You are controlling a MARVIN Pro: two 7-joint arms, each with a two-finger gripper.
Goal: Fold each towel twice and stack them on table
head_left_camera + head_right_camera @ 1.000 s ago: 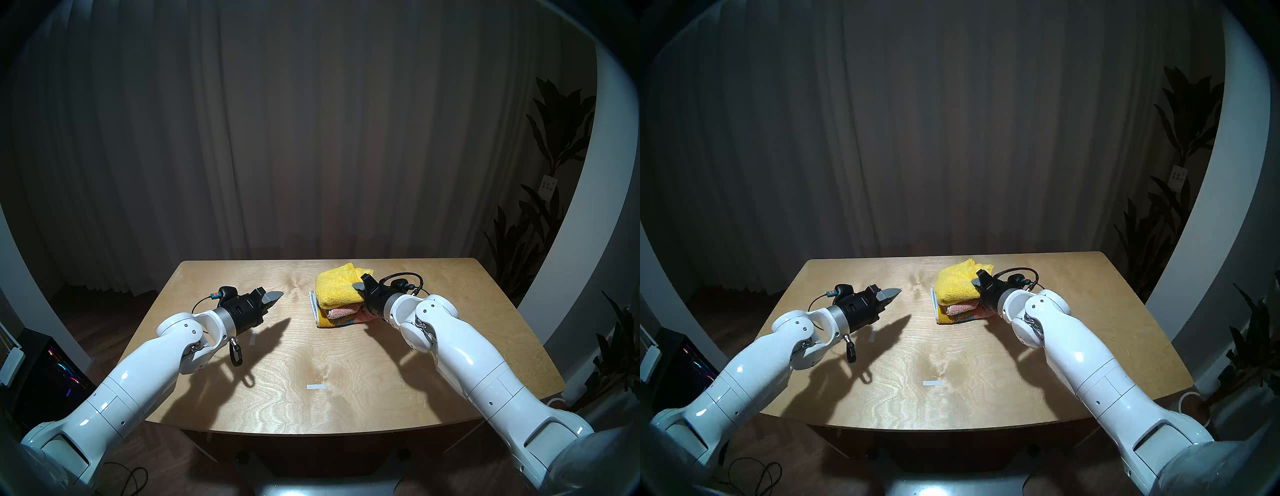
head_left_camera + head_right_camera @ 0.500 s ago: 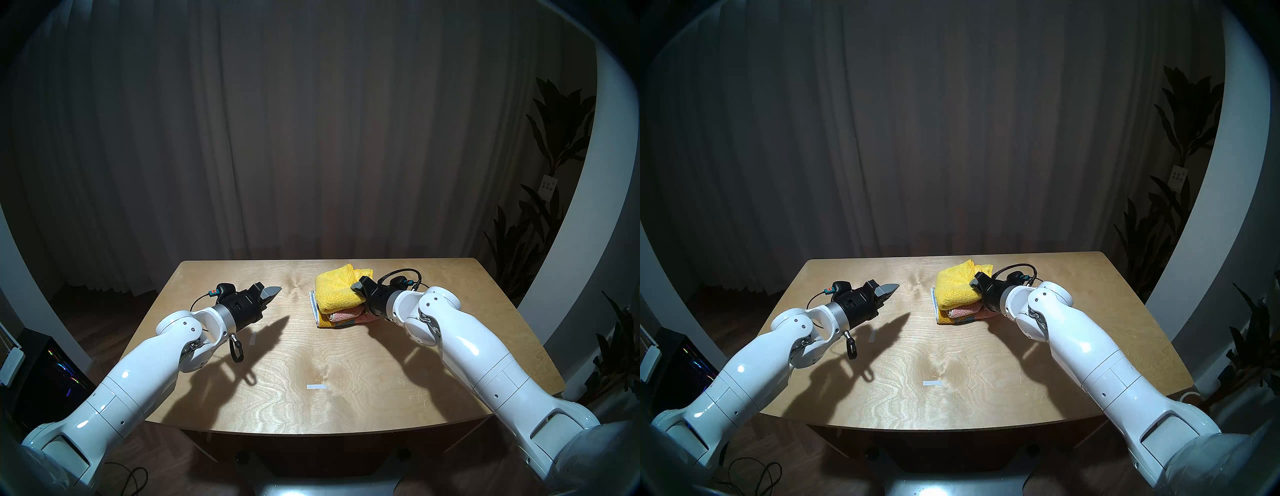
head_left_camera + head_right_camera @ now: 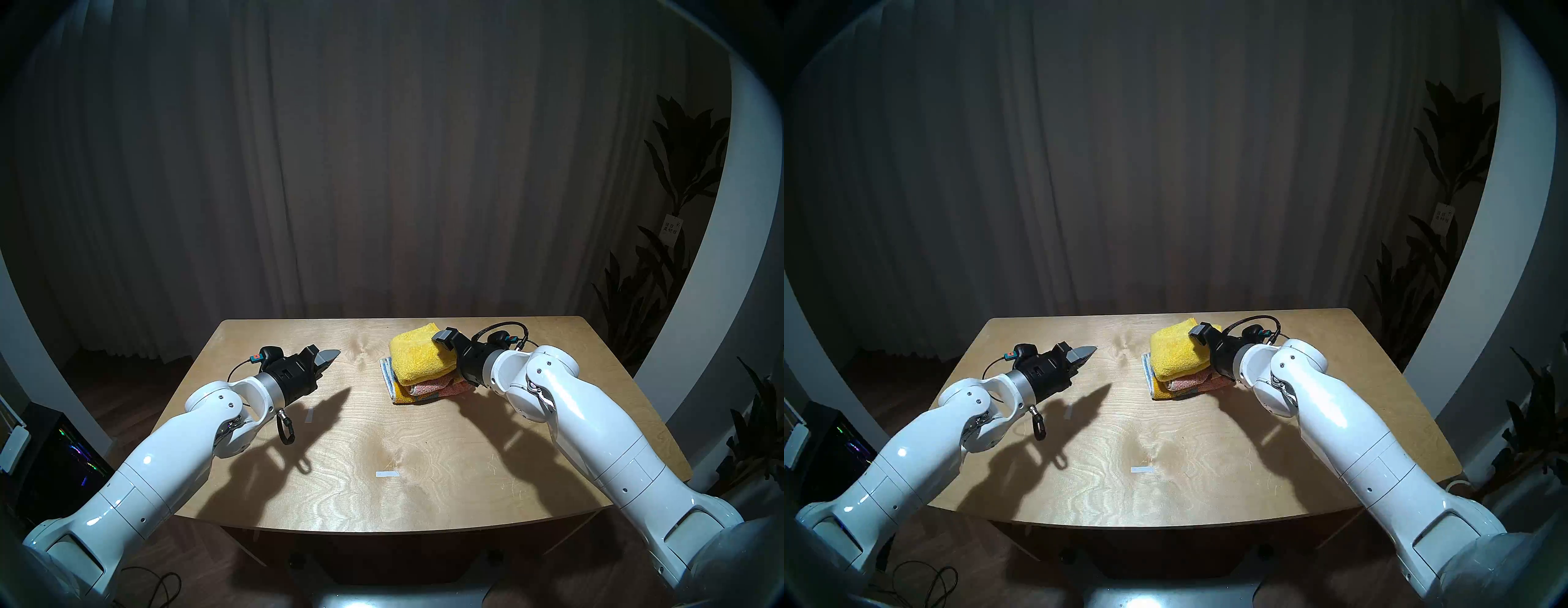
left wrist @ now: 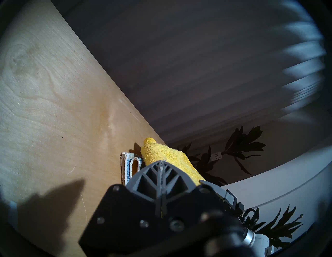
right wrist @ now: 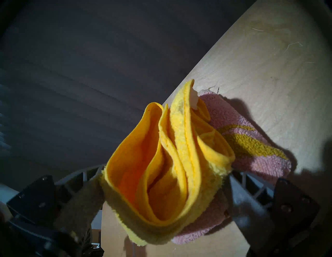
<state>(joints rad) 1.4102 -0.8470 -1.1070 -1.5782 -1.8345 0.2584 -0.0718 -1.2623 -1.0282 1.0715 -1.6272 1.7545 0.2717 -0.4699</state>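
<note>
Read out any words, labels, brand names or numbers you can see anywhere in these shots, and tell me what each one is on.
No text can be read in any view.
White tag hanging on the potted plant at the right: dark printed marks, too small and blurred to read.
Same tag in the left wrist view: also illegible.
Yellow towel, patterned pink towel, table, both arms: no lettering visible.

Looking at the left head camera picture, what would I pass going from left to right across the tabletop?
left gripper → short white tape mark → long white tape mark → yellow towel lying on the pink patterned towel → right gripper's upper finger, all over the table.
</note>
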